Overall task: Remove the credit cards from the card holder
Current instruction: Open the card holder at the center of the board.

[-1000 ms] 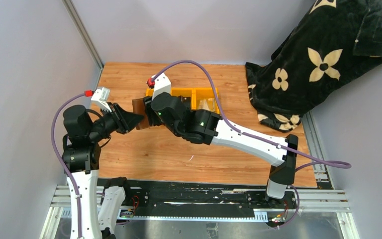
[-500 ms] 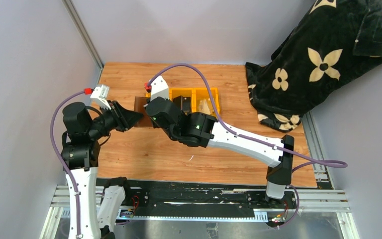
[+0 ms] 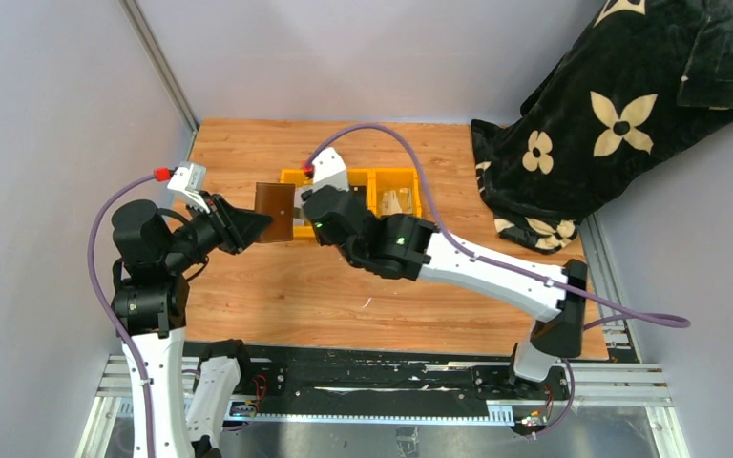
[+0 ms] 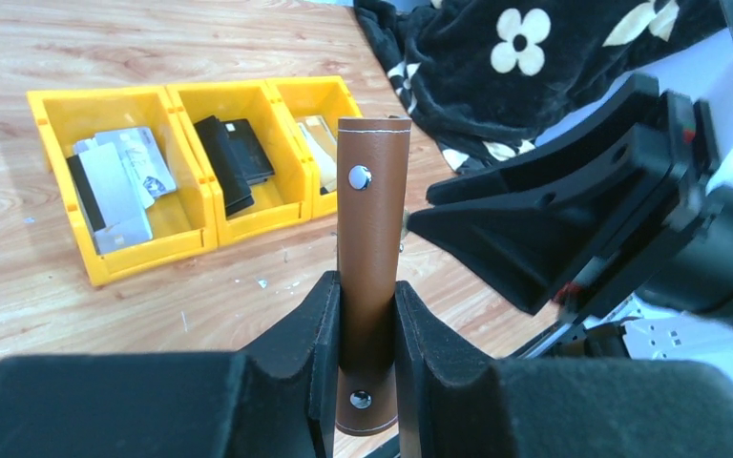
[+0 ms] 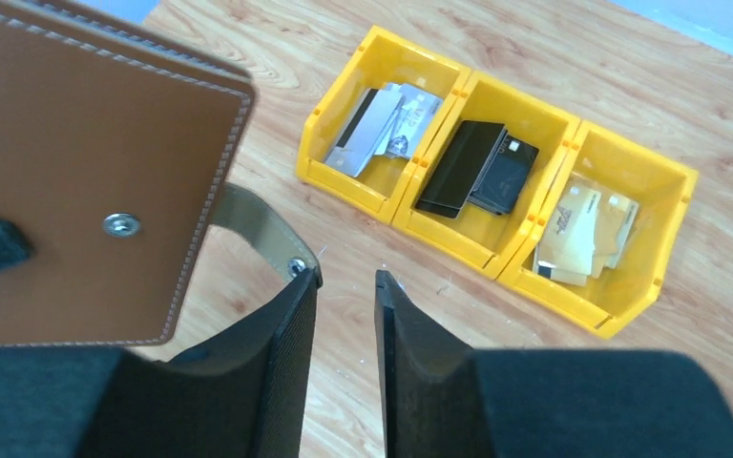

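Observation:
The brown leather card holder [image 3: 274,200] is folded shut and held above the table, pinched in my left gripper [image 3: 253,227]. In the left wrist view the pads [image 4: 323,315] press both sides of the holder [image 4: 372,210]. My right gripper [image 5: 346,281] has its fingers a narrow gap apart with nothing between them. It sits just right of the holder [image 5: 76,172], beside the hanging closure tab [image 5: 262,229]. Silver cards [image 5: 382,119], black cards [image 5: 477,167] and tan cards [image 5: 587,224] lie in three yellow bins [image 5: 410,224].
The yellow bins [image 3: 403,176] stand in a row at the back middle of the wooden table [image 3: 344,296]. A black blanket with cream flowers [image 3: 620,124] is heaped at the back right. Grey walls close in the left and the back.
My right gripper has moved right, off the card holder, so more of the holder shows. My left gripper still holds the holder and has shifted slightly.

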Tool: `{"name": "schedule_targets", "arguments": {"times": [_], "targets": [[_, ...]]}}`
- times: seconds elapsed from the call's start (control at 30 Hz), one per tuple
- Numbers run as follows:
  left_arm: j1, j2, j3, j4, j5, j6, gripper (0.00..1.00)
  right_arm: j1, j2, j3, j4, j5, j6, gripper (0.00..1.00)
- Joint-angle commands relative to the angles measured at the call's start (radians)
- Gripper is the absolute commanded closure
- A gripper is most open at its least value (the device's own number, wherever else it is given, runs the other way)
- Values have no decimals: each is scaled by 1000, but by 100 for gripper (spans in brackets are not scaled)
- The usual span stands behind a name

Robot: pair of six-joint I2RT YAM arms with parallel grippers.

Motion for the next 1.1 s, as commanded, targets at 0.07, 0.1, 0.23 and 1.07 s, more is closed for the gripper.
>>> {"name": "schedule_targets", "arguments": {"times": [0.07,0.1,0.23,1.07], "targets": [[0,-14,49,44,107,-2,100,-136,-202,-175,185,-479,5,52],[0,-13,54,46,127,-6,100,-162,-223,-205,221,-651,7,47],[0,-14,67,62,214,-32,100,-253,-247,-219,239,-1045,-12,39],[0,-13,84,277,451,-275,100,-279,-234,-192,127,-1343,-132,44]]}}
